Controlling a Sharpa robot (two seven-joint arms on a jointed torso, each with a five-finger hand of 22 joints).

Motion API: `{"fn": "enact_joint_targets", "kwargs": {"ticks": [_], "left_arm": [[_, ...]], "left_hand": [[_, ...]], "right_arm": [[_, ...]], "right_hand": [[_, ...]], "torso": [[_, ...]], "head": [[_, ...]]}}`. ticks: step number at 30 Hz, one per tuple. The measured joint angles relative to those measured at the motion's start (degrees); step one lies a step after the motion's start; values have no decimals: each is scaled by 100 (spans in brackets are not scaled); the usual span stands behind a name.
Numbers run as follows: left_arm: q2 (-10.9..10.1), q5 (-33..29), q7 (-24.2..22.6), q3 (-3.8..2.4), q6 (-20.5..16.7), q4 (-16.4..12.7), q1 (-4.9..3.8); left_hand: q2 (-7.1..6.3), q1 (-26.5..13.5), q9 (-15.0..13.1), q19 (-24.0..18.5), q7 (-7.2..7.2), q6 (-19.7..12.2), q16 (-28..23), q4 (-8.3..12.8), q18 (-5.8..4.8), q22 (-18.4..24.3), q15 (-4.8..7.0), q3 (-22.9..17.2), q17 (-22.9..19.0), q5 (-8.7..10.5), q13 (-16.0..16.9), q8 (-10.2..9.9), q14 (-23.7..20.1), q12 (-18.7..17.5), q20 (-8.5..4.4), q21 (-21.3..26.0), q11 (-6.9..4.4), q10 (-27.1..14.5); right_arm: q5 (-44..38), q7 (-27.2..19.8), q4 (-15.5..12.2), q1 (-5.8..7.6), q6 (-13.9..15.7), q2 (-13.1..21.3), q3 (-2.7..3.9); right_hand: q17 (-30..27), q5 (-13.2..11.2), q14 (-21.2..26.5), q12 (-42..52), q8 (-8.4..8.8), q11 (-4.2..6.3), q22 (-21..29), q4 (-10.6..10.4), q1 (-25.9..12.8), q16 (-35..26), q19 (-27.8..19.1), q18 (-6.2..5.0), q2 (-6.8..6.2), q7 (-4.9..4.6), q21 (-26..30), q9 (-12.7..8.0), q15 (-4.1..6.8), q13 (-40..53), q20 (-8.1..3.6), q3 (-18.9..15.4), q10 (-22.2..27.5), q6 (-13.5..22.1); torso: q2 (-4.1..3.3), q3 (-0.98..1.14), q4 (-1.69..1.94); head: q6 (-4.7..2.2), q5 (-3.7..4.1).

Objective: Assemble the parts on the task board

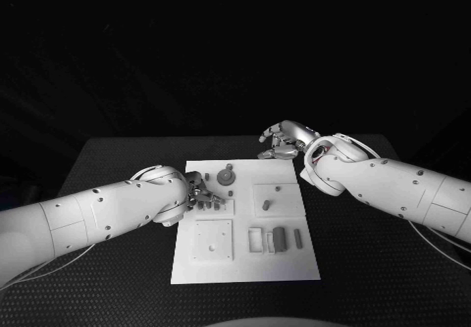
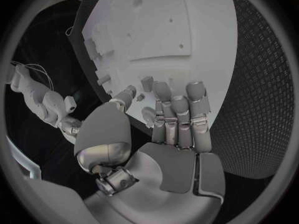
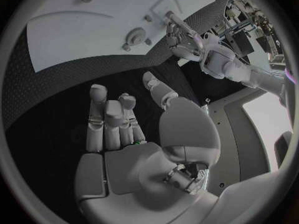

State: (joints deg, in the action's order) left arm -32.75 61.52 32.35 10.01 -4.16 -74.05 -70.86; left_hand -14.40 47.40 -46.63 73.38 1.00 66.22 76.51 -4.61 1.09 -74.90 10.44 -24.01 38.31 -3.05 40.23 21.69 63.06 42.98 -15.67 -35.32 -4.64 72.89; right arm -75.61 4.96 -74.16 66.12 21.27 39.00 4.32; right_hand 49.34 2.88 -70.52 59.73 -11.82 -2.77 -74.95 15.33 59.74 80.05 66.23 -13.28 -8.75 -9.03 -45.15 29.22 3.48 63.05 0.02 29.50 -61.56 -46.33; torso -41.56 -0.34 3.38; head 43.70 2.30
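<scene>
1 task board (image 1: 246,269), 2 hands: left hand (image 1: 199,193), right hand (image 1: 282,141), both empty.

The white rectangular task board (image 1: 246,262) lies mid-table. The silver left hand (image 1: 199,192) hovers over its far-left part; the silver right hand (image 1: 282,141) hangs beyond its far-right corner, empty.

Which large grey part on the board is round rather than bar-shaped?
The gear-like disc near the task board's far edge, beside the left hand; the other round parts are small.
</scene>
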Motion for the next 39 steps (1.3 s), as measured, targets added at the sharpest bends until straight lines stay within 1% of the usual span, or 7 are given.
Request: {"fn": "enact_joint_targets", "kwargs": {"ticks": [2, 4, 13, 17, 23, 27, 39], "left_arm": [[-57, -11, -2, -46, -9, -44, 0], [-110, -49, -8, -160, -12, -63, -24], [-254, -494, -96, -174, -8, 73, -504], [-205, -591, -143, -173, -18, 335, -638], [91, -556, -176, -171, -19, 886, -662], [377, -376, -173, -170, 68, 1294, -662], [896, 220, -153, -140, 420, 2142, -652]], "left_hand": [[10, 10, 0, 0, 0, 0, 0, -31, 0, 0, 0, 33, 0, 0, 0, 0, 0, 0, 0, 0, 0, 0], [30, 82, 0, 0, -1, -1, 0, -52, 0, -3, 0, 98, -7, 0, 0, 0, 0, 0, 0, 0, -6, -6], [117, 630, 231, -358, 213, -671, -290, -481, -1, 15, -217, 528, -195, 0, -206, -444, -298, -290, 174, 320, 227, -351], [182, 1162, 331, -404, 321, -795, -483, -1046, 0, 140, -321, 979, -327, 0, -359, -511, -361, -471, 286, 545, 330, -412], [409, 1480, 482, -425, 352, -925, -555, -1218, 0, 199, -372, 1490, -406, 0, -450, -636, -412, -550, 332, 689, 382, -464], [405, 1476, 561, -416, 356, -929, -560, -1240, 2, 211, -373, 1540, -423, 0, -470, -661, -413, -550, 340, 724, 400, -482], [-10, 984, 740, -380, 410, -1052, -578, -1231, 1, 235, -425, 1228, -447, 0, -502, -776, -464, -573, 386, 826, 442, -524]], "right_arm": [[0, 0, 0, 0, 0, 2, 0], [0, 0, 1, 0, 0, 4, 0], [70, -1, 19, 0, -2, 36, 0], [99, -1, 32, 0, -3, 32, 0], [120, 0, 38, 0, -4, 20, 0], [128, 0, 47, 0, -5, 11, 0], [135, 0, 71, 0, -9, -34, 0]], "right_hand": [[0, 0, 0, 12, 0, 0, 0, 0, 0, 0, 0, 0, 0, -4, 0, 0, 0, 0, 0, 0, 0, 4], [0, 0, 0, 12, 0, 0, 0, 0, 0, 0, -1, 0, 0, -4, 0, 0, 0, 0, 0, 0, 0, 5], [0, 0, 0, 12, 0, 1, 0, 0, 0, 0, -2, 0, 0, -3, 0, 0, 0, -5, 2, 0, -1, 7], [0, 0, 1, 12, 0, 1, 0, 0, -8, 0, -10, 0, -8, -2, 0, 0, -1, -5, 9, 0, -1, 7], [0, 0, 3, 12, 0, 1, 0, -10, -23, 0, -10, 0, -23, 1, 0, -3, -3, -5, 10, -10, -1, 4], [1, 0, 3, 12, 0, 1, 0, -16, -23, 0, -11, 0, -23, 3, 0, -5, -3, -10, 10, -16, -1, 4], [1, 0, 4, 12, 0, 1, 0, -16, -23, 0, -12, 0, -23, 15, 0, -4, -3, -10, 12, -16, -1, 13]], "torso": [[1, 1, 0], [3, -3, 1], [7, -3, 7], [5, -3, 7], [-3, -3, -4], [-8, -3, -7], [-18, -3, -22]], "head": [[-7, 0], [-13, 1], [-63, -18], [-79, -19], [-105, -30], [-110, -27], [-116, 1]]}}
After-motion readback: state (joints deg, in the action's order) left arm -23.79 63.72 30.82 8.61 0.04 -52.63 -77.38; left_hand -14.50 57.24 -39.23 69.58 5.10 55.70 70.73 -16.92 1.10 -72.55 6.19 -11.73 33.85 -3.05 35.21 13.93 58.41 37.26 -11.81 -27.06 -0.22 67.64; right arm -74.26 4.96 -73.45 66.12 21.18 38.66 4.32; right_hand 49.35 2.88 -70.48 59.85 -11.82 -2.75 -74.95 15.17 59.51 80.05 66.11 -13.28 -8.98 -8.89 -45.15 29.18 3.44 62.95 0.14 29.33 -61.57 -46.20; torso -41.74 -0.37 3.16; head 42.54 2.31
